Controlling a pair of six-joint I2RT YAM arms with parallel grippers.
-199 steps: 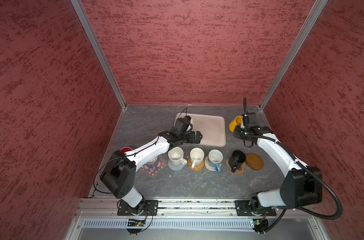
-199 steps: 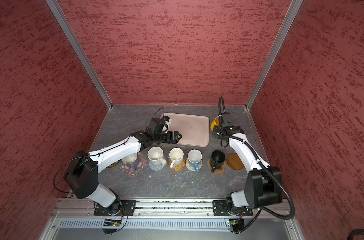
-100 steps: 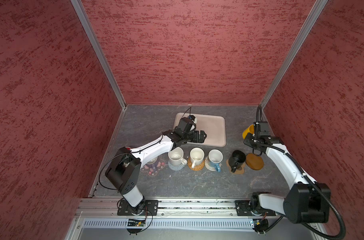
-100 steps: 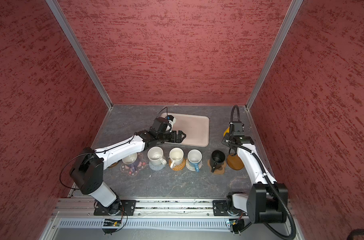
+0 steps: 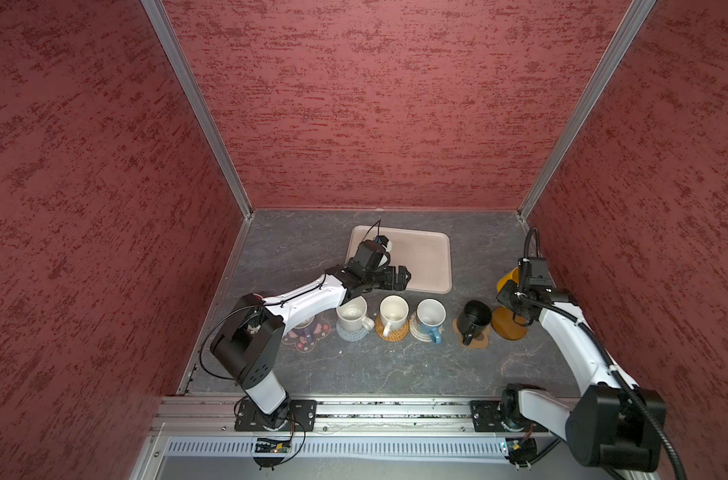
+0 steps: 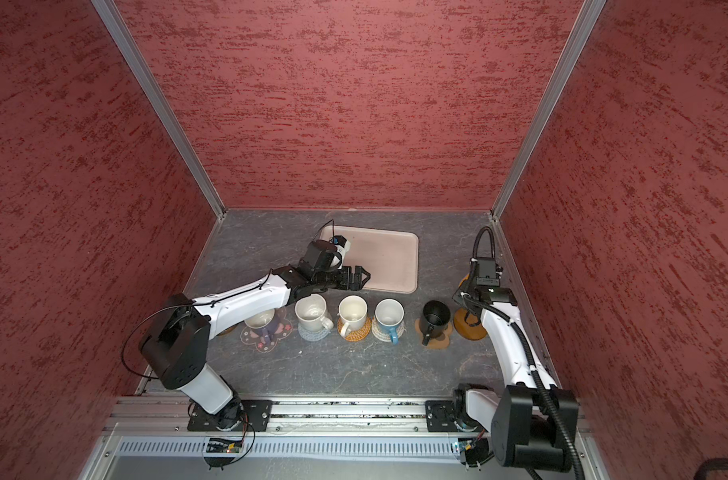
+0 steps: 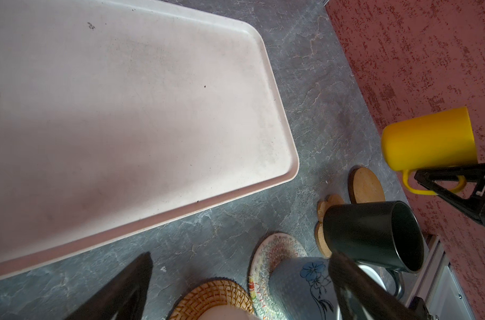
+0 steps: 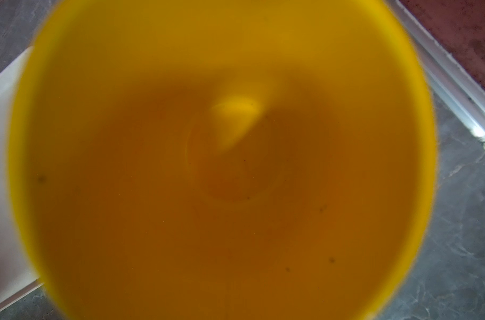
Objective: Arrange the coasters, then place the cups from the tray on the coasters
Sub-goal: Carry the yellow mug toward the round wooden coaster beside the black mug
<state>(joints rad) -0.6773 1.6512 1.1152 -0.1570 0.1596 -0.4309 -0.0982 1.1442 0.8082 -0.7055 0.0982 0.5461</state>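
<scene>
**Working area, near to far.** Nearest the robot's base, a row of cups stands on coasters. From the left:

- a cup (image 6: 259, 320) on the pink flower coaster (image 6: 266, 345), half hidden under the left arm
- a white cup (image 5: 351, 312) on a grey-blue woven coaster (image 5: 348, 336)
- a cream cup (image 5: 393, 308) on an orange woven coaster (image 5: 399, 332)
- a blue cup (image 5: 431, 313) on a pale woven coaster (image 5: 415, 329)
- a black cup (image 5: 473, 318) on a brown paw coaster (image 5: 482, 340)

At the right end of the row a wooden disc (image 5: 508, 330) lies bare. Just beyond it the right gripper (image 7: 429, 177) is clamped on the handle of the yellow cup (image 5: 504, 279), which is lifted off the table. The right wrist view looks straight into its mouth. The left gripper (image 5: 400, 277), jaws wide and holding nothing, hovers over the near edge of the tray (image 5: 429, 257), which lies farthest back.
</scene>
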